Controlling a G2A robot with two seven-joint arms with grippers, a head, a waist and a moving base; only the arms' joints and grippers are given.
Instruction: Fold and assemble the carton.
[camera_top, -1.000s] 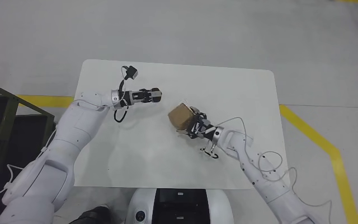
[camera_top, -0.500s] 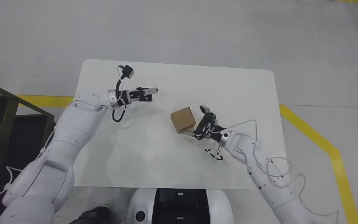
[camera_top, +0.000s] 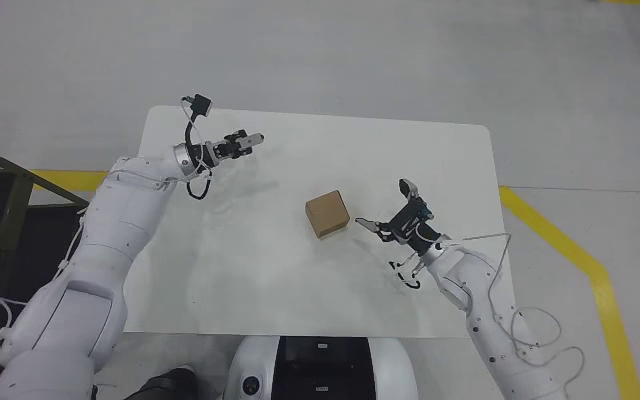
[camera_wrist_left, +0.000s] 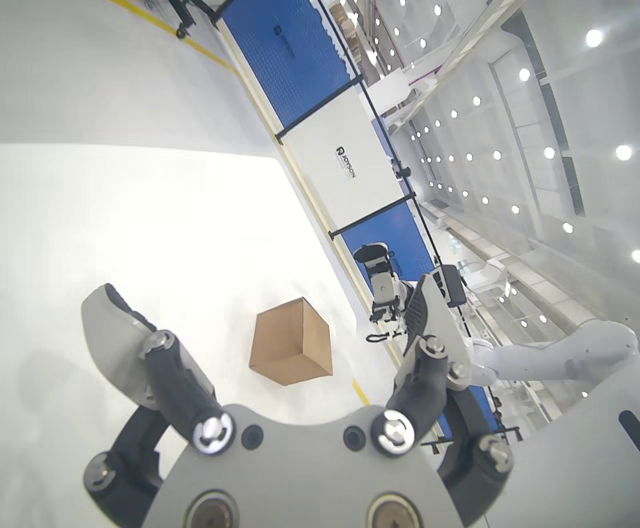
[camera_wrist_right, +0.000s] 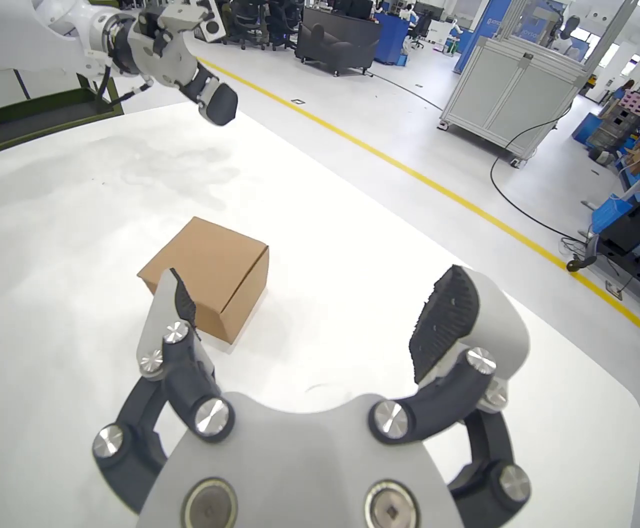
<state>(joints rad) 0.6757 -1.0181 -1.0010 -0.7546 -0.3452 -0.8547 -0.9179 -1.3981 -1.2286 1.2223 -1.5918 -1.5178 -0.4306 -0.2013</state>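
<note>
A closed brown carton (camera_top: 327, 213) stands by itself near the middle of the white table (camera_top: 440, 150), all flaps shut. It shows as a small cube in the left wrist view (camera_wrist_left: 291, 341) and close up in the right wrist view (camera_wrist_right: 210, 274). My right gripper (camera_top: 388, 213) hangs open a short way to the right of the carton, apart from it, nothing between its fingers (camera_wrist_right: 445, 315). My left gripper (camera_top: 250, 140) is open and empty near the table's back left, well away from the carton.
A dark green bin (camera_top: 15, 200) stands off the table's left edge. Yellow floor tape (camera_top: 560, 240) runs past the right side. Bare table surface lies all around the carton.
The right gripper let go of the carton and drew back to the right, opening. The carton now rests flat on the table. The left gripper pulled away toward the back left.
</note>
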